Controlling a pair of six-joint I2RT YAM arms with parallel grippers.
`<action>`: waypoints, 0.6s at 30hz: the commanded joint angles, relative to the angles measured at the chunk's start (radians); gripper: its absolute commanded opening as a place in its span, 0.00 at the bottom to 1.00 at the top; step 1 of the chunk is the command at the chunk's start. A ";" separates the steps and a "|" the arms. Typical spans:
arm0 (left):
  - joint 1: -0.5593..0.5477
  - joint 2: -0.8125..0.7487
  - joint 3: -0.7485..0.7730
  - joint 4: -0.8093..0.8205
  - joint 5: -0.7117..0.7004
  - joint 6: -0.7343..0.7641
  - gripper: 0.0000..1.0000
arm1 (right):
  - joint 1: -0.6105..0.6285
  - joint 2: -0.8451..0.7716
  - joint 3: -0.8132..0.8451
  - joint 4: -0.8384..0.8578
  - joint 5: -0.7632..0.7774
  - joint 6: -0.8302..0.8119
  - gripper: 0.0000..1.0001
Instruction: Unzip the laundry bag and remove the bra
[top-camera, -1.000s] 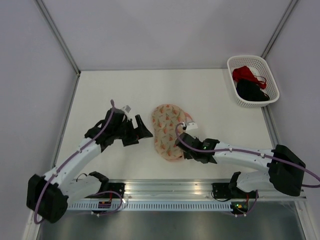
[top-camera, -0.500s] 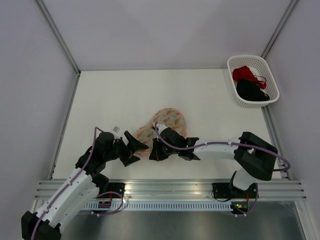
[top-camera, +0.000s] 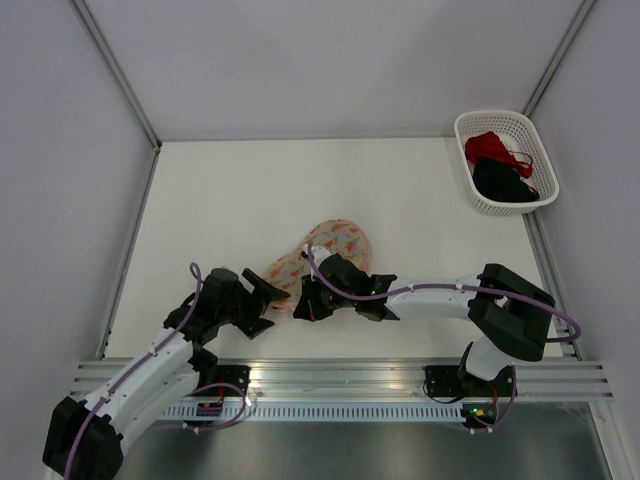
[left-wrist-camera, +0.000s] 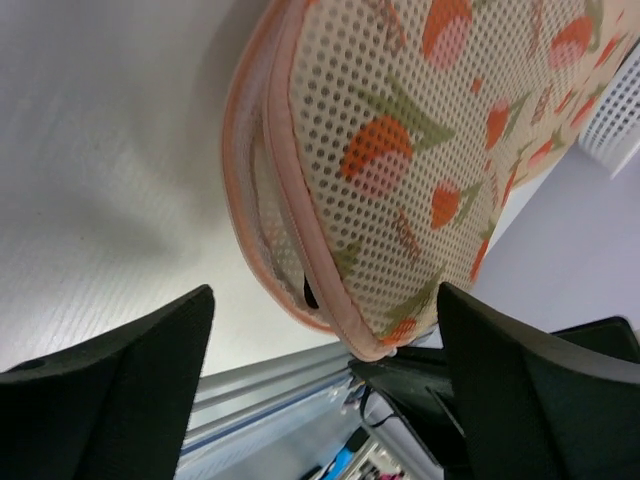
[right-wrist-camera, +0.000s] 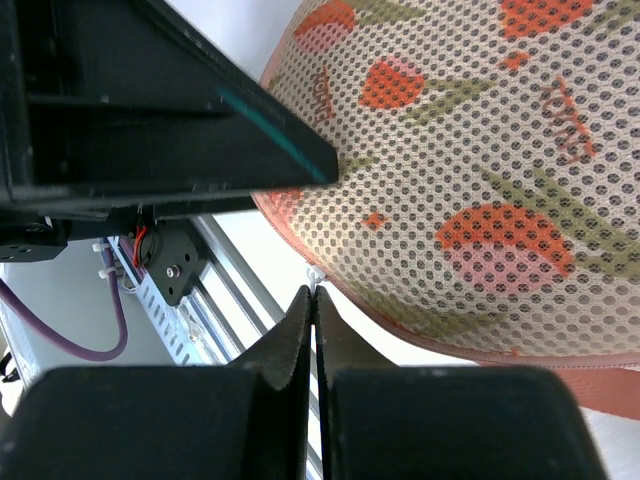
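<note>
The laundry bag (top-camera: 325, 250), a padded mesh case with orange and green print, lies near the front of the table. My right gripper (top-camera: 305, 302) is at its near-left end, shut on the small white zip pull (right-wrist-camera: 314, 278); the bag (right-wrist-camera: 450, 170) fills the right wrist view above the gripper (right-wrist-camera: 314, 297). My left gripper (top-camera: 272, 305) is open, its fingers either side of the bag's near end. In the left wrist view the gripper (left-wrist-camera: 325, 297) faces the bag (left-wrist-camera: 400, 150), whose zip seam gapes with a dark slit (left-wrist-camera: 308, 292). The bra is hidden.
A white lattice basket (top-camera: 468, 135) stands at the back right, holding a red garment (top-camera: 490, 148) and a dark one (top-camera: 500, 180). The metal rail (top-camera: 340, 378) runs along the near edge, close in front of both grippers.
The left gripper has come toward the near edge. The right gripper has drawn the zip pull round the bag to its near-left end, and the bag has swung and shifted with it.
</note>
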 joint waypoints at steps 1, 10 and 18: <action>0.000 0.011 0.037 0.031 -0.134 -0.070 0.90 | 0.003 -0.040 0.009 0.031 -0.004 -0.017 0.00; 0.002 0.234 0.163 0.096 -0.174 -0.009 0.50 | 0.006 -0.078 -0.012 0.006 0.001 -0.025 0.00; 0.025 0.275 0.191 0.139 -0.167 0.020 0.02 | 0.008 -0.078 0.021 -0.093 0.031 -0.057 0.01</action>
